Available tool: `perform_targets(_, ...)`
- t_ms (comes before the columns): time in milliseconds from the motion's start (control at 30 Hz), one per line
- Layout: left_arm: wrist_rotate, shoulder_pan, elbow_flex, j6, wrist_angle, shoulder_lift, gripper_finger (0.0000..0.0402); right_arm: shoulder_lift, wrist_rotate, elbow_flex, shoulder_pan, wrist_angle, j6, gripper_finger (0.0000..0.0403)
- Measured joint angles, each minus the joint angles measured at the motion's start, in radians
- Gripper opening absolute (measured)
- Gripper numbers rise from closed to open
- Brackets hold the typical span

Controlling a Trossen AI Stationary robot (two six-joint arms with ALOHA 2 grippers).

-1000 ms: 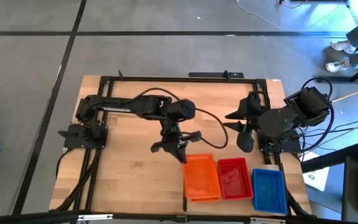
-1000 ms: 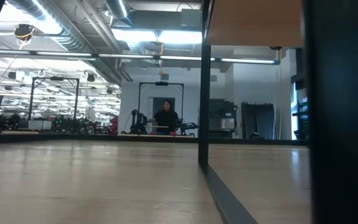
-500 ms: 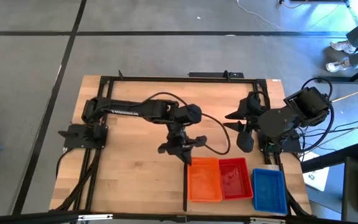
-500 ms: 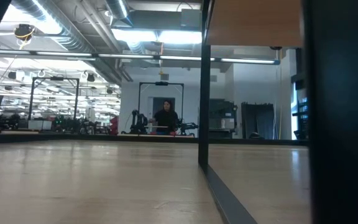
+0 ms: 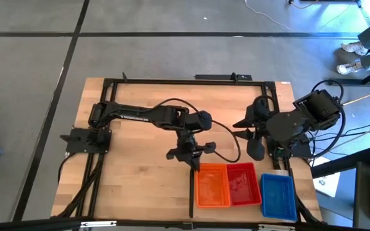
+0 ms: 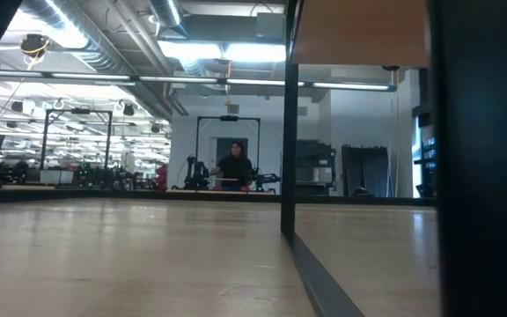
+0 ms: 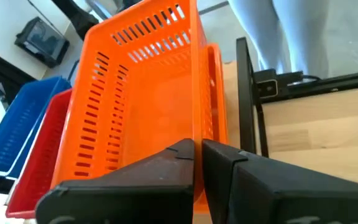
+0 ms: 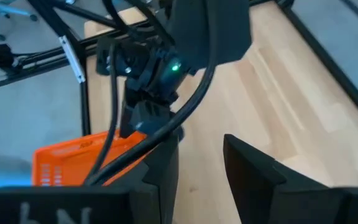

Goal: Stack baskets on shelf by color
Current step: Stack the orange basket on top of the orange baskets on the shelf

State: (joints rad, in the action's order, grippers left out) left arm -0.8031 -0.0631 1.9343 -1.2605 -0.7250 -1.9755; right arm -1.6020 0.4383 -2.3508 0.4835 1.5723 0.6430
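High view: the left gripper (image 5: 192,156), fingers pressed together, sits at the orange basket (image 5: 212,185) rim, lower centre; red basket (image 5: 242,184) and blue basket (image 5: 279,195) alongside, lower right on the shelf (image 5: 133,173). The right gripper (image 5: 254,135) waits spread, centre right.

Low view: bare boards, a black divider strip (image 6: 324,282), a person (image 6: 234,167) far behind.

Left wrist view: closed fingers (image 7: 166,180) meet the orange wall.

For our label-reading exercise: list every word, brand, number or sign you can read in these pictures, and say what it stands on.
None can be read.
Orange basket, red basket, blue basket: plain, no lettering.
Wooden shelf: no marks.
Pale marks at the near edge of the right wrist view: cut off, unreadable.
Room behind, low view: any signs too small to read.
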Motion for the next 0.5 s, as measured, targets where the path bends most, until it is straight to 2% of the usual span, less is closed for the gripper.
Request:
perform_targets(233,0.002,0.000,0.000,0.036,-0.011,0.000,0.0000,0.000,-0.144,0.000,0.000,-0.027,-0.016,0.0124)
perform_targets(400,0.002,0.000,0.000,0.043,-0.024,0.000,0.0000,0.000,-0.302,0.000,0.000,-0.170,-0.118,0.0124)
perform_targets(500,0.003,0.000,0.000,0.058,-0.024,0.000,0.0000,0.000,-0.355,0.000,0.000,-0.243,-0.174,0.0124)
